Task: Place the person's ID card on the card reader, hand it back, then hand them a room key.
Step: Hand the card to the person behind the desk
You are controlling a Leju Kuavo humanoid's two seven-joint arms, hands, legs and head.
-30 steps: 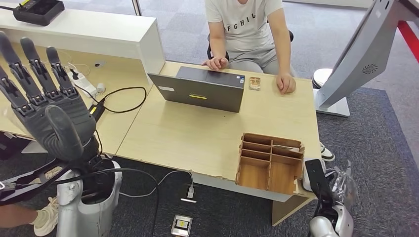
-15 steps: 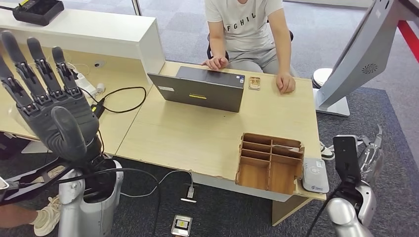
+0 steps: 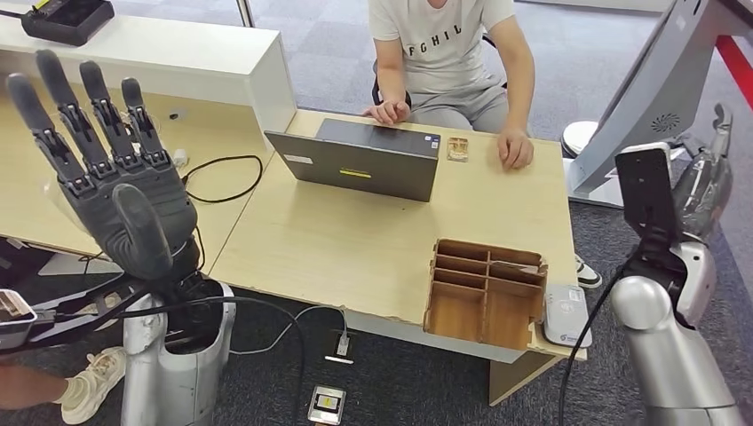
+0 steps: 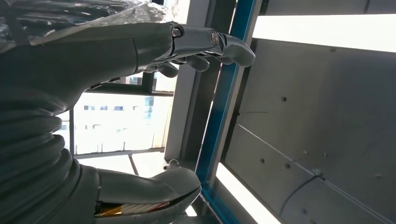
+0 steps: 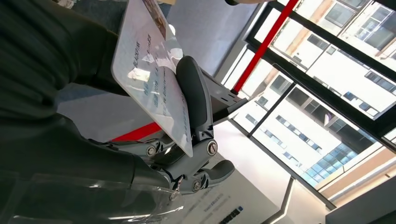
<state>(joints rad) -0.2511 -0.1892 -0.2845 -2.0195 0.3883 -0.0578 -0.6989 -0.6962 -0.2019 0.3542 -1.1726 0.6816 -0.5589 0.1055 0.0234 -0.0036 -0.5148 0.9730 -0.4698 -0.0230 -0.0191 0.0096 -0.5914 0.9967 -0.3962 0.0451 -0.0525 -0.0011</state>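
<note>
Your right hand at the right edge of the frame pinches the ID card between thumb and fingers, raised well above the card reader at the table's lower right corner. To hand it back, I'd swing it left toward the person's hand, skirting the grey stand. Your left hand is spread wide, holding nothing, clear of the laptop.

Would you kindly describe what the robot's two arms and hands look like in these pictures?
The left hand is dark grey with a thick thumb and segmented, jointed fingers above a silver forearm trailed by black cables. The right hand sits on a rounded silver arm with a black cable alongside; its wrist view shows a grey thumb, visible screws and clear plastic wrap.
</note>
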